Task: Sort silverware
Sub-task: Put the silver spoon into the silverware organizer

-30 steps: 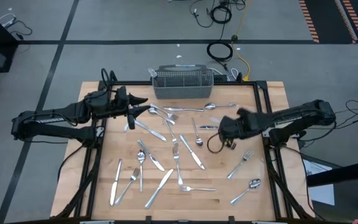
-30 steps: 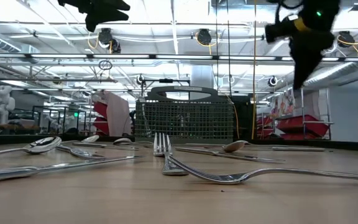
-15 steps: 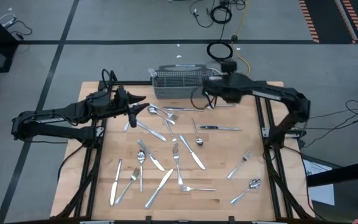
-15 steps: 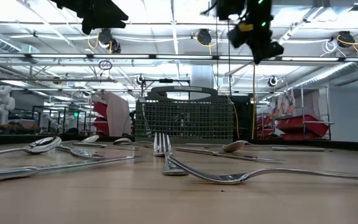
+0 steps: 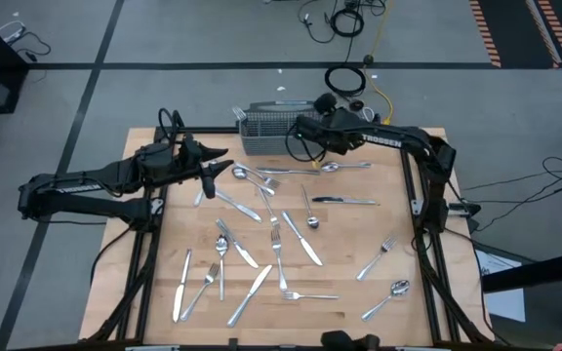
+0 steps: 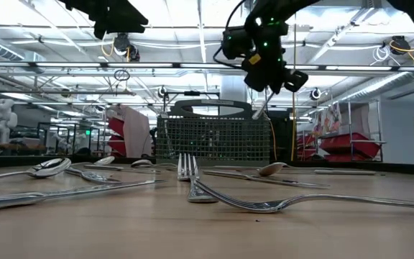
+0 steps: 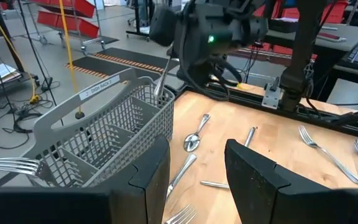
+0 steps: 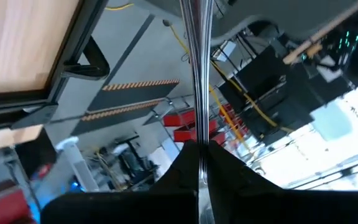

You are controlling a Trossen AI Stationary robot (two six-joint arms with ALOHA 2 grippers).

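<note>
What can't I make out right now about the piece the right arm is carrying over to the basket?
- Its type: the right gripper pinches a slim metal piece; the right wrist view shows only the shaft, cut off at the frame edge.
- Its working end: in the left wrist view it dips behind the basket wall.
- Which compartment: in the high view the right arm covers that corner of the basket.
- The low view shows the piece too small to tell.

Shiny silver silverware (image 5: 279, 252) lies on the pale wood table (image 5: 359, 302); the mesh basket (image 5: 276, 132) is grey.
</note>
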